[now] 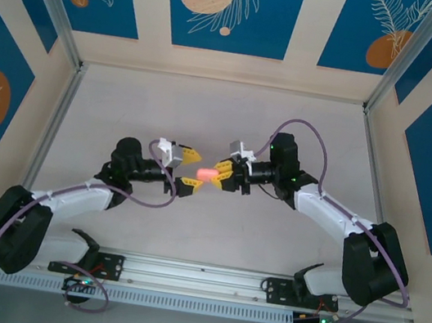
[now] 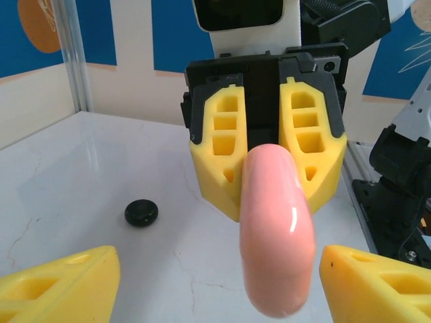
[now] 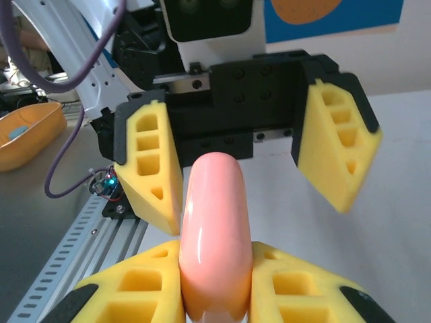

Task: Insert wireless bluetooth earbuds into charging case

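From the top camera, my right gripper is clenched on the pink charging case mid-table, aiming it toward 9 o'clock at the left gripper. Its jaws stand released just beside the case's free tip, which I judge to be a handover pose. The table leaves open room toward 12 o'clock. On the left wrist, a black disc sits at 8 o'clock, well apart. On the right wrist, the case is pinched at its near end, leaving the far end free to grasp.
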### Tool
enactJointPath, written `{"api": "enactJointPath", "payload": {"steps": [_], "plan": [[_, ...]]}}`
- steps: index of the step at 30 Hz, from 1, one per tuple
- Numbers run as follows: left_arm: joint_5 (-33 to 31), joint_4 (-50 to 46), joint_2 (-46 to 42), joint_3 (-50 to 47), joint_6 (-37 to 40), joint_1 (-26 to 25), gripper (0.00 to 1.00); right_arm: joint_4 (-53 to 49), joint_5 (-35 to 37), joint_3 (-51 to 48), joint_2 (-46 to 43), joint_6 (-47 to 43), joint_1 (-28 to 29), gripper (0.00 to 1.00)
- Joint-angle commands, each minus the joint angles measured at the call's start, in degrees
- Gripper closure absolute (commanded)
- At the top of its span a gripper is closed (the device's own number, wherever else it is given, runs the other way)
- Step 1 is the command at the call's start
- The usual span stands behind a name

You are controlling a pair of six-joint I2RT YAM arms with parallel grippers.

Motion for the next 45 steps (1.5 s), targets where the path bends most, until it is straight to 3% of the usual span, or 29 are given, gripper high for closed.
{"api": "enactJointPath", "payload": {"steps": [1, 12, 22, 28, 45], "plan": [[-2.76, -1.09, -1.89, -1.29, 1.76, -0.18, 0.21, -5.64, 2.16, 2.01, -1.40, 1.19, -1.17, 0.82], [-21.89, -11.37, -6.78, -1.24, 5.28, -0.19, 0.16, -24.97, 12.37, 9.61, -0.60, 8.95, -4.23, 0.84], [-40.28, -18.63, -7.08, 0.69, 2.53, -0.20, 0.08, -40.91, 17.76, 21.52, 5.82, 19.76, -7.16, 0.84], [-44.18, -20.71, -4.63, 2.03, 1.61, -0.19, 0.05, -41.75, 19.18, 25.32, 11.02, 25.01, -8.21, 0.85], [-45.16, -25.48, -2.44, 4.52, 2.37, -0.19, 0.04, -42.17, 20.47, 26.44, 26.35, 29.49, -11.98, 0.86]]}}
